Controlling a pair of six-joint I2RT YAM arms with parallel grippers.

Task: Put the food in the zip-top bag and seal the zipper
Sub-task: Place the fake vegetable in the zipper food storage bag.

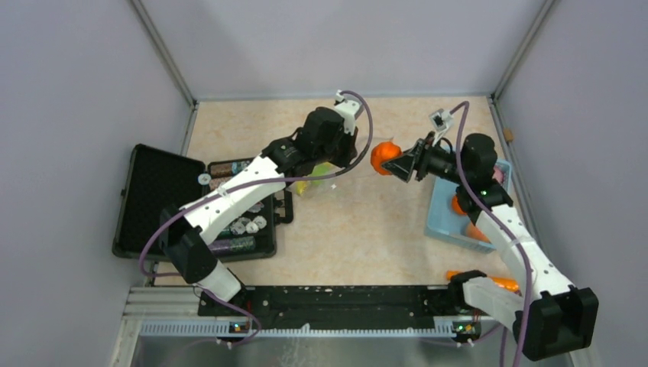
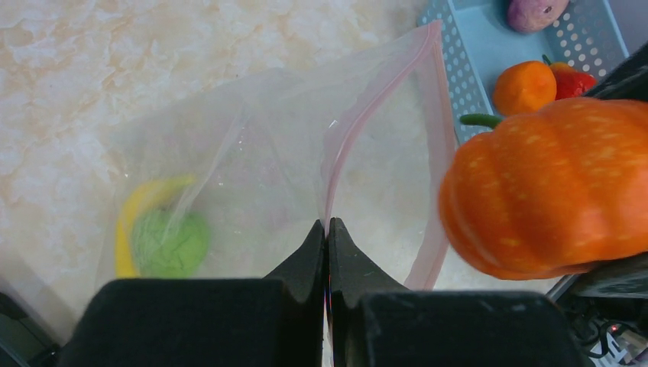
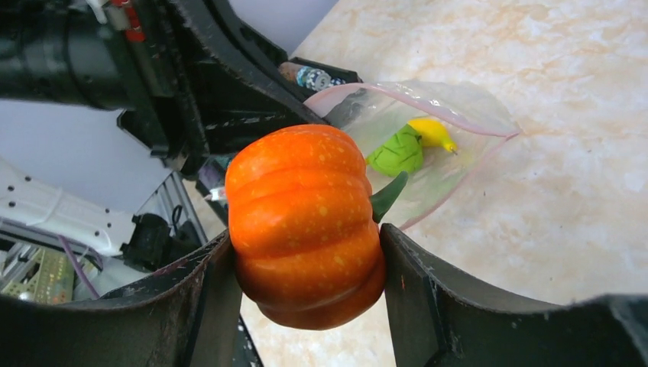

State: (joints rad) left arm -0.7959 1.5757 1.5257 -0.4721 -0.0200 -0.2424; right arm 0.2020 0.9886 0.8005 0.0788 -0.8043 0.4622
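My right gripper (image 3: pixel 304 237) is shut on an orange toy pumpkin (image 3: pixel 306 222), held in the air just outside the mouth of the zip-top bag (image 3: pixel 451 115). The clear bag lies on the table with its mouth gaping toward the pumpkin (image 2: pixel 550 183). My left gripper (image 2: pixel 327 225) is shut on the upper lip of the bag's pinkish zipper strip (image 2: pixel 359 115) and holds it up. A yellow banana (image 2: pixel 134 210) and a green fruit (image 2: pixel 168 245) lie deep inside the bag. The slider is hidden.
A light-blue basket (image 2: pixel 474 46) at the right holds an orange (image 2: pixel 523 86), a red piece (image 2: pixel 575 82) and a purplish fruit (image 2: pixel 535 11). An open black case (image 1: pixel 153 199) with round tokens lies at the left. Grey walls enclose the table.
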